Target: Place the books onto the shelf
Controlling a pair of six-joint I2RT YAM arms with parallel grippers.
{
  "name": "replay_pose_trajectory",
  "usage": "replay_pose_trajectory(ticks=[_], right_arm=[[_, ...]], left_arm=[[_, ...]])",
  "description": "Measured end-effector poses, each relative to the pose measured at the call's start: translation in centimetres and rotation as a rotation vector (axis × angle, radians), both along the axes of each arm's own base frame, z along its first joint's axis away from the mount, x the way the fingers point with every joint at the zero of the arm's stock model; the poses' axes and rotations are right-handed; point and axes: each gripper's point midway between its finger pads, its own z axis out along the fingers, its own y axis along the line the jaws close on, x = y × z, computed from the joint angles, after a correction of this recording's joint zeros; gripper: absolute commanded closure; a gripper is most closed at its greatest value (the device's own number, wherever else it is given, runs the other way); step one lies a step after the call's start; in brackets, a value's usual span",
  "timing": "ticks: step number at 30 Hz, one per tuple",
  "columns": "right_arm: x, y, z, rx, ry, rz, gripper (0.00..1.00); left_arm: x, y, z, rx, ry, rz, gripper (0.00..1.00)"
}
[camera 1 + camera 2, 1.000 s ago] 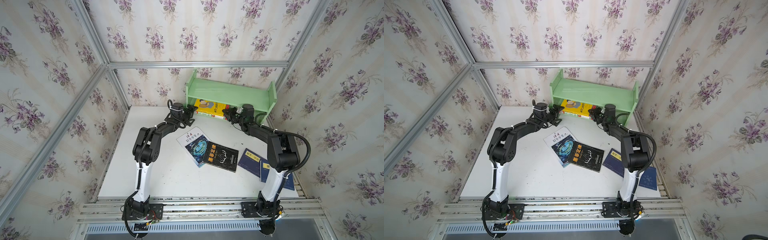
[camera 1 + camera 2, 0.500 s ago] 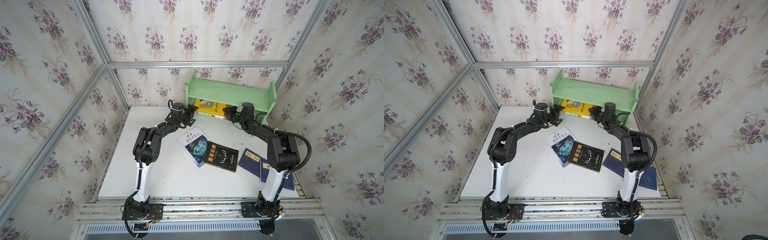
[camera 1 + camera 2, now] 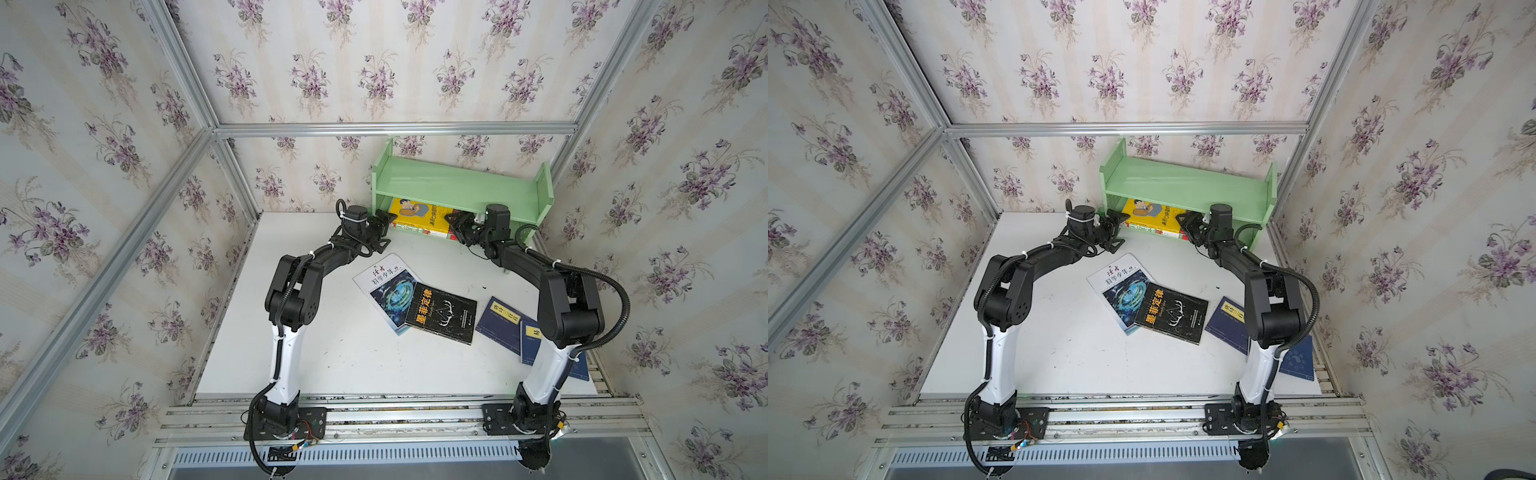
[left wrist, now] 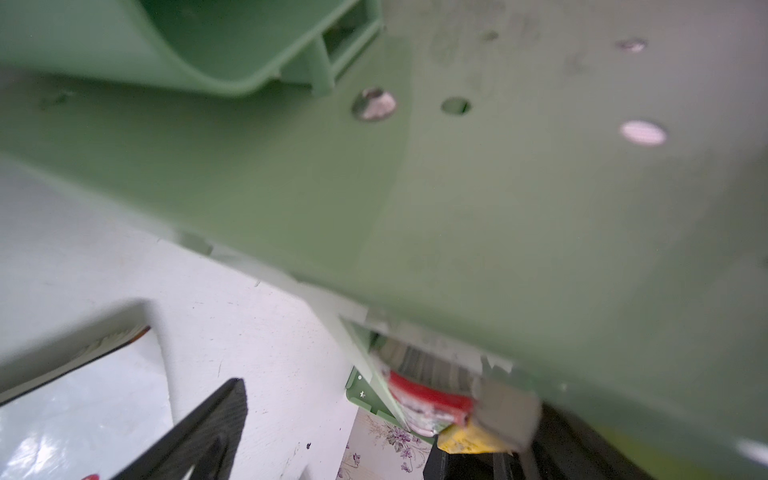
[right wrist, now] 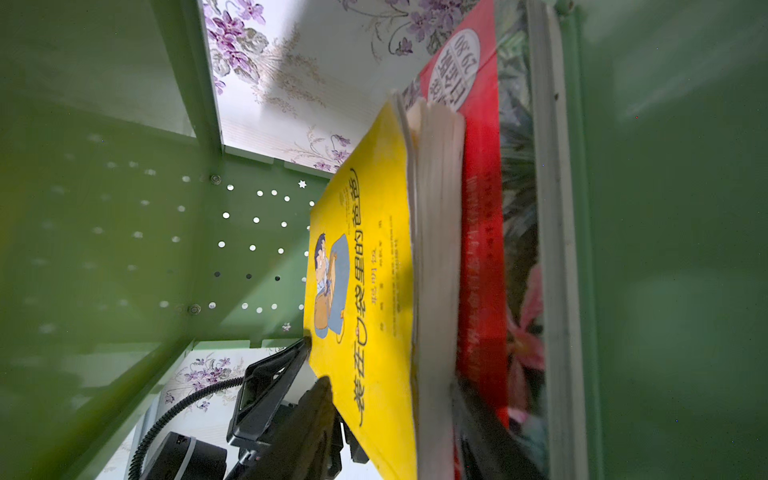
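Beside shelf (image 3: 457,187), arms (image 3: 332,251) outstretched: left jaws wide, right jaws parted astride yellow book (image 3: 415,210).

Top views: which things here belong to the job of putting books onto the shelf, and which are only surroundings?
Belong to the job: shelf; yellow book and red-banded book on its lower tier; white-blue book; black book; navy book; second navy book.
Not part of it: table; wallpapered walls; aluminium frame.

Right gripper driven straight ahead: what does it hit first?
The yellow cartoon-man paperback, atop the red-banded green book on the lower tier of the pale green shelf. The right gripper points along it; its end seems between the jaws, depth unclear.
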Motion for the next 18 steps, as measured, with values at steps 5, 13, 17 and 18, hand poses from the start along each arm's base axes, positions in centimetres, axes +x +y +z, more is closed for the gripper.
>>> replay_pose_trajectory(ticks=[5, 13, 17, 18], right_arm=[[0.1, 0.0, 0.0, -0.001, 0.002, 0.005, 0.51], [0.2, 0.1, 0.0, -0.012, -0.002, 0.014, 0.5], [0.2, 0.2, -0.1, -0.015, -0.004, 0.019, 0.49], [0.2, 0.2, -0.1, -0.015, -0.006, 0.022, 0.49]], left_arm=[[-0.2, 0.0, 0.7, 0.0, -0.019, -0.008, 0.01], [-0.5, 0.0, 2.3, -0.009, -0.081, -0.022, 0.01], [-0.8, 0.2, 2.7, -0.013, -0.092, -0.021, 0.01], [-0.9, 0.2, 2.7, -0.012, -0.093, -0.021, 0.01]])
